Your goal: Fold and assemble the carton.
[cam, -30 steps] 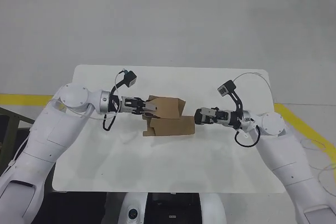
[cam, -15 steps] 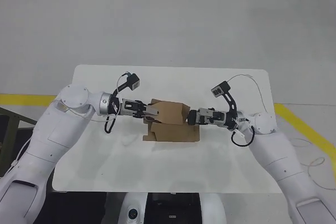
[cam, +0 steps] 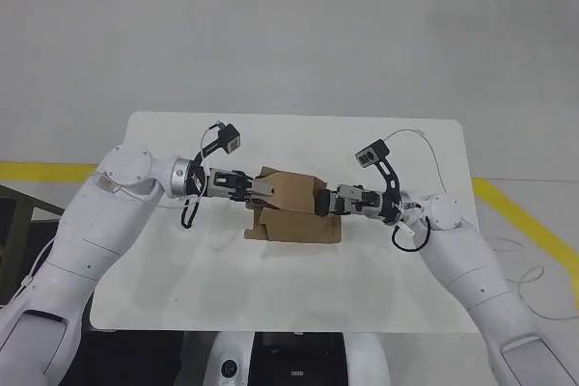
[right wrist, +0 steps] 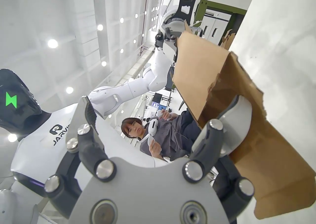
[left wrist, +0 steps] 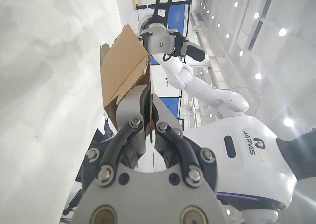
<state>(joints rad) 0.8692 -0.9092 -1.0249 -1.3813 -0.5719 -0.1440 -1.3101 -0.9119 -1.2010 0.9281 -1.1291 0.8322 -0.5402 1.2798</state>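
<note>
A brown cardboard carton (cam: pixel 294 210), partly folded, is held up in the air by my left gripper, over the middle of the white table (cam: pixel 174 280). At the carton's left end my left gripper (cam: pixel 256 188) is shut, pinching a thin cardboard edge between its pads (left wrist: pixel 145 101); the carton (left wrist: pixel 123 67) stretches away from it. My right gripper (cam: pixel 323 203) is at the carton's right end and stands open. One of its fingers (right wrist: pixel 237 113) rests against a panel of the carton (right wrist: pixel 202 71), tucked beside a loose flap. The other finger (right wrist: pixel 85 111) is free in the air.
Bare white tabletop shows below the carton on all sides, with the near edge (cam: pixel 289 330) close to the robot. A thin white cable (cam: pixel 420 133) loops above the right arm. A yellow floor line (cam: pixel 521 207) runs beyond the table's right side.
My right gripper has moved left into the carton's right end. My left gripper has shifted slightly right, still pinching its edge.
</note>
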